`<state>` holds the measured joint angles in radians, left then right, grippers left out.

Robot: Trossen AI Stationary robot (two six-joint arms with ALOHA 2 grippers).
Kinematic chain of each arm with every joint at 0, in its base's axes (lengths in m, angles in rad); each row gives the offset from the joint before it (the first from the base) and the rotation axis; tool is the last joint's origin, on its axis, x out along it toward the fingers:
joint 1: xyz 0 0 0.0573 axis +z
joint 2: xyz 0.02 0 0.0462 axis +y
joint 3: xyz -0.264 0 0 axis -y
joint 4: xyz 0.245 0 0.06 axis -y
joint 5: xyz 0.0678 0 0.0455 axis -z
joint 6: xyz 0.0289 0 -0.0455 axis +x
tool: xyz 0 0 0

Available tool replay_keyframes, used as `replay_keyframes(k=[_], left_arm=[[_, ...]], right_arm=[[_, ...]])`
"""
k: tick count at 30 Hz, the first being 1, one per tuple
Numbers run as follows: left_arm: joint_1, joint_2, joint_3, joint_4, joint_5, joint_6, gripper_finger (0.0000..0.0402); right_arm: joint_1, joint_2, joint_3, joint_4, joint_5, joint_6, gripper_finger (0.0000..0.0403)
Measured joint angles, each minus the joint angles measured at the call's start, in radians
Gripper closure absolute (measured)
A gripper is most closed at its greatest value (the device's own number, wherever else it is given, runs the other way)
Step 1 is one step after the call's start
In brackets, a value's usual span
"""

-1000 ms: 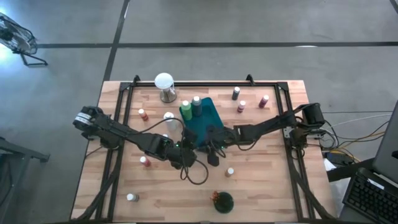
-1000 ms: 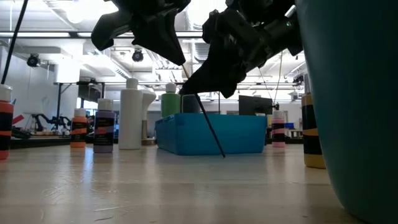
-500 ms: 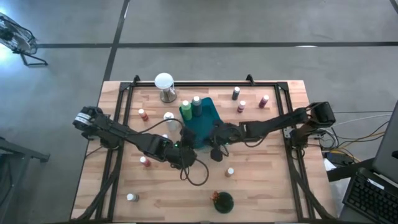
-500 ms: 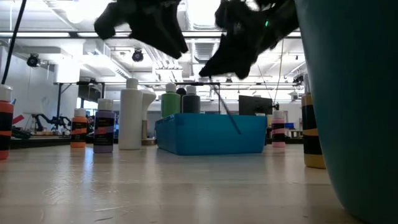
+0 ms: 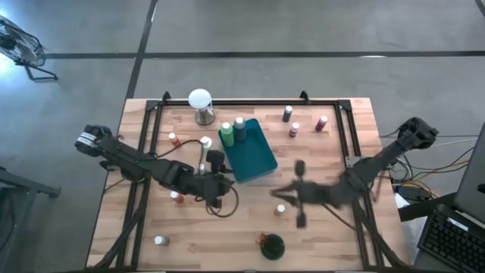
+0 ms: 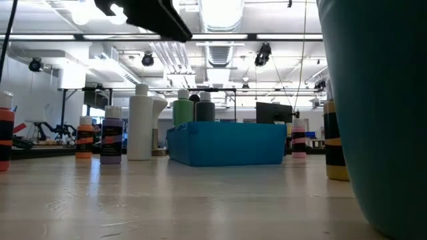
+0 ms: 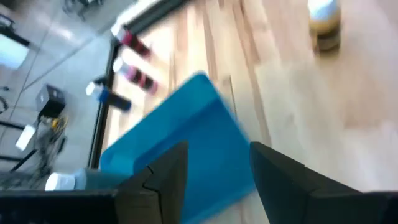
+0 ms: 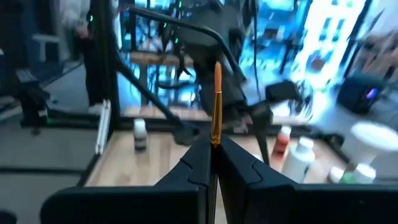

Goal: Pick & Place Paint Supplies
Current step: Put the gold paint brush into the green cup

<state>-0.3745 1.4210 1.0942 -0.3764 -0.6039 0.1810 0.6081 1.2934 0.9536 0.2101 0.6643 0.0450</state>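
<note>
A robotics lab hall.
Exposed ceiling ducts (image 6: 220,50) and strip lights hang overhead, grey concrete floor (image 5: 242,30) surrounds the tabletop (image 5: 318,235), and a monitor (image 6: 270,112) stands behind.

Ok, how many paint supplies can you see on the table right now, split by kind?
Large bottles: 3, standing by the teal tray's far corner
Smaller bottles: 8, scattered on the wood
Brush: 1, held in the right gripper
Total: 12

Two dark, slender jointed arms; a black cable loops beneath the left arm (image 5: 151,163); blocky black fingers (image 7: 280,180), matte.
</note>
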Motion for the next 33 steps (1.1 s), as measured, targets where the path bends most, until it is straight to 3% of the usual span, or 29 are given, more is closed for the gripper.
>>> replay_keyframes(k=[3, 7, 13, 18, 33], left_arm=[[0.002, -0.044, -0.066, 0.14, 0.048, 0.013, 0.0223], [0.003, -0.098, -0.113, 0.239, 0.123, -0.013, 0.0223], [0.003, -0.161, -0.17, 0.329, 0.149, -0.072, 0.0223], [0.004, -0.184, -0.2, 0.401, 0.174, -0.077, 0.0223], [0.006, -0.193, -0.25, 0.474, 0.198, -0.078, 0.0223]], right_arm=[[0.119, 0.025, 0.032, 0.007, 0.184, -0.028, 0.0394], [0.203, 0.104, 0.106, 0.003, 0.301, -0.049, 0.0393], [0.255, 0.224, 0.244, -0.034, 0.305, -0.059, 0.0393], [0.263, 0.282, 0.329, -0.192, 0.299, 0.122, 0.0393], [0.281, 0.348, 0.351, -0.213, 0.256, 0.353, 0.0392]])
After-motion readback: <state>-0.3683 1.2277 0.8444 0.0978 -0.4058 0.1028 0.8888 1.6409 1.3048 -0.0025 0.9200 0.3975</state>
